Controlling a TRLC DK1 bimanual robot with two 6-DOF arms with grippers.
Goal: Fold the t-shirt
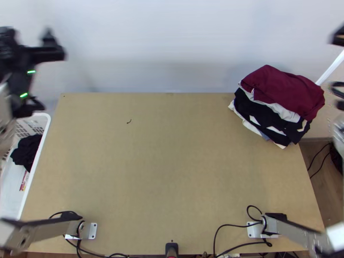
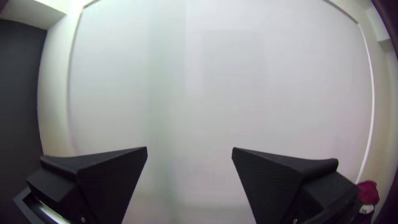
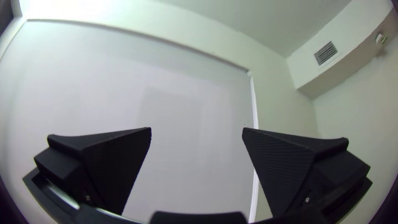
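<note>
1. The left end effector (image 1: 50, 79) is raised beyond the far left corner of the bench (image 1: 172, 167), above the far end of a white basket (image 1: 35, 170). It is open: the left wrist view shows its two black fingers wide apart, with pale wall (image 2: 190, 83) between them.
2. The right end effector (image 1: 333, 63) is up past the far right corner, at the top view's right edge. It is open too, its fingers spread well apart in the right wrist view, and it grips nothing.
3. A stack of garments (image 1: 275, 105) covers the bench's far right corner. The top one is maroon (image 1: 281, 88), folded into a thick bundle with rounded edges; below it come white, black and more pale layers, their edges uneven.
4. Dark cloth (image 1: 29, 150) lies bunched in the basket, just beside the bench's left edge.
5. Which of these garments is the t-shirt, I cannot tell.
6. A small dark curved scrap (image 1: 129, 121) lies on the bench, towards the far edge and left of the middle.
7. Black cables (image 1: 232, 225) run along the near edge, and a black device (image 1: 171, 248) sits at its middle.
</note>
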